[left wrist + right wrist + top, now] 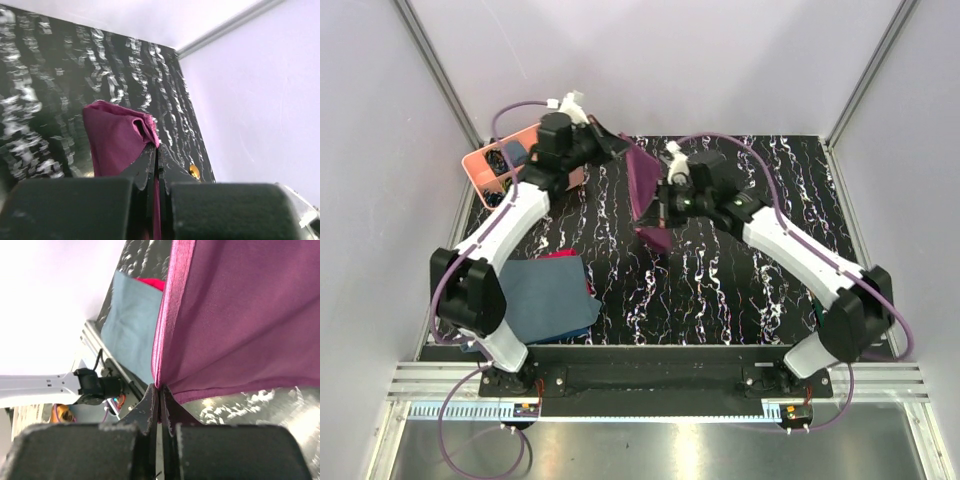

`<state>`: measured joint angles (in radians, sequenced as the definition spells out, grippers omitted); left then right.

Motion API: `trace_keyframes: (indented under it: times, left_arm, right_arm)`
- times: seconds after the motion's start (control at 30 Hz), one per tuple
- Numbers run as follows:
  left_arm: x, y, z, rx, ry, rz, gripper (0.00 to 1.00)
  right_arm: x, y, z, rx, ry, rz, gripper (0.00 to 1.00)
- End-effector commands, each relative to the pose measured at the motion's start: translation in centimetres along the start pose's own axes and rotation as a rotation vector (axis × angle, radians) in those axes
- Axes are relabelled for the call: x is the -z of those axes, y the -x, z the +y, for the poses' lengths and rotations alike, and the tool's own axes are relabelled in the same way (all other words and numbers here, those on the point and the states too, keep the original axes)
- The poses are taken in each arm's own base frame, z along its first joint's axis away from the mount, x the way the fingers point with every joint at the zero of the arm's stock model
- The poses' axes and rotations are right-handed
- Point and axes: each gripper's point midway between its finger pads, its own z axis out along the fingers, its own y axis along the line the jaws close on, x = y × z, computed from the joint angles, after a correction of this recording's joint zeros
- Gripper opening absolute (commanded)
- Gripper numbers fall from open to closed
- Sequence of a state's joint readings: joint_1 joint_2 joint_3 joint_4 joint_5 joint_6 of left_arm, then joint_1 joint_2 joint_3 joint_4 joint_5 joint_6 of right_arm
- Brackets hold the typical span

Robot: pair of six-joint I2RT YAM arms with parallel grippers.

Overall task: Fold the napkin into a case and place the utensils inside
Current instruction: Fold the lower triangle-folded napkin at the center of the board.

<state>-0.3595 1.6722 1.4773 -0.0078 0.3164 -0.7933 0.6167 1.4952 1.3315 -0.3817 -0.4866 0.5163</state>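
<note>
The plum-purple napkin hangs off the black marbled table, stretched between my two grippers. My left gripper is shut on its far upper corner; in the left wrist view the cloth runs pinched between the jaws at the gripper. My right gripper is shut on the near lower edge; in the right wrist view the hemmed corner of the napkin sits clamped at the gripper. A small golden-orange piece, perhaps one of the utensils, lies on the table past the left fingers. No folded case shows.
A pink compartment tray stands at the far left beside the left arm. A slate-blue cloth lies at the near left with a red cloth under its far edge. Walls close in the table on three sides.
</note>
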Motion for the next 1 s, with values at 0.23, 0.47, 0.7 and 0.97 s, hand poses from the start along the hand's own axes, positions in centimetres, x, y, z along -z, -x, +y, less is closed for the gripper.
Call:
trace_keyframes:
  times: [0.23,0.47,0.7,0.97]
  left_arm:
    - [4.5,7.3,1.4,-0.049,0.025,-0.202,0.0]
    - [-4.6,-0.6,3.1,-0.043,0.039,-0.046,0.0]
    - [-14.3,-12.1,3.4,-0.072,0.007,0.136,0.0]
    - [-17.1,-17.7,3.0,-0.07,-0.004,0.215,0.12]
  right_arm:
    - [-2.4,-3.8,4.4,-0.031,0.17,0.155,0.0]
    - [-1.4,-9.7,-2.7,-0.211,0.151,0.114,0.0]
    - [1.5,-15.4,-11.2,-0.33,0.034,0.048,0.0]
    - [3.3,-19.2,-16.2,-0.419,-0.2,0.055,0.2]
